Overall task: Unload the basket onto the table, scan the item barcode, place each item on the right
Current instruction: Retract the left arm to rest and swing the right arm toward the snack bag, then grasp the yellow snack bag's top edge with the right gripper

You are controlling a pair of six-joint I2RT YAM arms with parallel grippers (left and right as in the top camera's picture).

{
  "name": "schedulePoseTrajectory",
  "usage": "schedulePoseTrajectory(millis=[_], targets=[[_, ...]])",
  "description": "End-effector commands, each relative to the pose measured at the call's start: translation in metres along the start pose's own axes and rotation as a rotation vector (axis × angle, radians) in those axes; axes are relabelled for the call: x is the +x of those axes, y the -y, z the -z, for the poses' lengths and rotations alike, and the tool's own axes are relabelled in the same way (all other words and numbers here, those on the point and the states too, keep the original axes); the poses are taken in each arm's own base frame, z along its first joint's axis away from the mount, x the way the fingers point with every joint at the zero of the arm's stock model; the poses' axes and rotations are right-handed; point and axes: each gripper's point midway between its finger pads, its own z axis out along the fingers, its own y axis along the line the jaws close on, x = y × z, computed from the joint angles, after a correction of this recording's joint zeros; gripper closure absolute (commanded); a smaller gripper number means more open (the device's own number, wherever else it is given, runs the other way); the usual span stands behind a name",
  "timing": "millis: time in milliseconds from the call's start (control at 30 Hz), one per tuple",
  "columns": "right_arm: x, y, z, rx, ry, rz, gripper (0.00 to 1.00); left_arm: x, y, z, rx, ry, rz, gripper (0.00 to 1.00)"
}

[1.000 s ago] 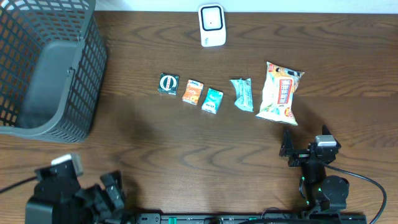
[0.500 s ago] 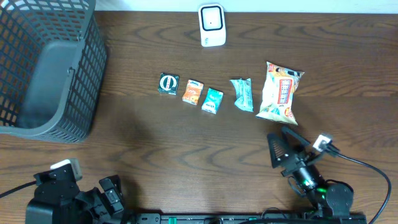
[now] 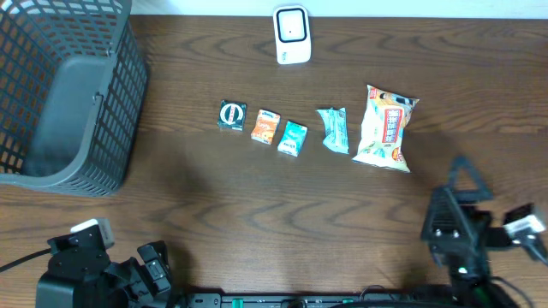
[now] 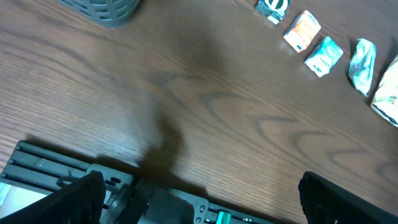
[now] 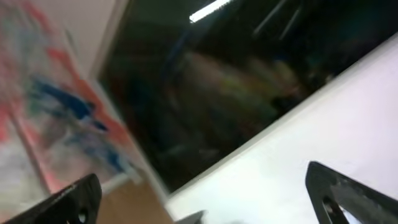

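- A dark brown, wood-grain table [image 3: 257, 197] fills the overhead view, its far edge meeting a pale strip [image 3: 428, 7] along the top.
- In the blurred right wrist view, a dark pane [image 5: 217, 93] — window or glossy panel, hard to tell — carries a bright strip of light [image 5: 210, 10].
- A white surface [image 5: 354, 118] slants beside the pane at right.
- At left, a smeared red-and-blue panel [image 5: 50, 99], too blurred to read.

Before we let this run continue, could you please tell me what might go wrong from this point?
The orange packet and teal packet lie close together, so the open right gripper could knock a neighbour. The right wrist view is blurred and shows no items, so aiming may be poor. No barcode shows on the chip bag; it may need turning.
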Motion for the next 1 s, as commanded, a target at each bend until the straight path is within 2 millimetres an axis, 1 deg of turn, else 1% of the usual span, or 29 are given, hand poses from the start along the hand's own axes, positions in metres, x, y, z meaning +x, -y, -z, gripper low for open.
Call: schedulePoseTrajectory(millis=[0,33,100,167,200,267,300,367,400,467,533,567,667,733,800,933,967], targets=[[-0.03,-0.017,-0.026,0.068,-0.023,0.387,0.01,0.0,0.0,-0.001,-0.005,0.001,0.012,0.02],[-0.033,-0.015,-0.038,0.105,-0.078,0.471,0.01,0.0,0.0,-0.001,-0.005,0.001,0.012,0.02],[-0.032,-0.007,-0.056,0.161,-0.169,0.552,0.01,0.0,0.0,-0.001,-0.005,0.001,0.012,0.02],[-0.025,0.013,-0.079,0.238,-0.315,0.601,0.01,0.0,0.0,-0.001,-0.005,0.001,0.012,0.02],[-0.021,0.02,-0.085,0.262,-0.363,0.606,0.01,0.0,0.0,-0.001,-0.005,0.001,0.012,0.02],[-0.011,0.049,-0.099,0.373,-0.5,0.602,0.01,0.0,0.0,-0.001,-0.005,0.001,0.012,0.02],[-0.009,0.066,-0.103,0.449,-0.552,0.592,0.01,0.0,0.0,-0.001,-0.005,0.001,0.012,0.02],[-0.004,0.106,-0.108,0.64,-0.683,0.581,0.01,0.0,0.0,-0.001,-0.005,0.001,0.012,0.02],[-0.001,0.119,-0.11,0.696,-0.738,0.58,0.01,0.0,0.0,-0.001,-0.005,0.001,0.012,0.02],[0.016,0.146,-0.115,0.77,-0.906,0.578,0.01,0.0,0.0,-0.001,-0.005,0.001,0.012,0.02],[0.033,0.167,-0.115,0.824,-1.044,0.545,0.01,0.0,0.0,-0.001,-0.005,0.001,0.012,0.02],[0.045,0.181,-0.112,0.862,-1.13,0.515,0.01,0.0,0.0,-0.001,-0.005,0.001,0.012,0.02],[0.073,0.211,-0.106,0.924,-1.285,0.455,0.01,0.0,0.0,-0.001,-0.005,0.001,0.012,0.02],[0.095,0.229,-0.097,0.94,-1.372,0.404,0.01,0.0,0.0,-0.001,-0.005,0.001,0.012,0.02],[0.115,0.24,-0.09,0.938,-1.435,0.353,0.01,0.0,0.0,-0.001,-0.005,0.001,0.012,0.02],[0.146,0.262,-0.064,0.988,-1.577,0.288,0.0,0.0,0.0,-0.001,-0.005,0.001,0.012,0.02],[0.155,0.269,-0.054,1.007,-1.623,0.267,0.01,0.0,0.0,-0.001,-0.005,0.001,0.012,0.02]])
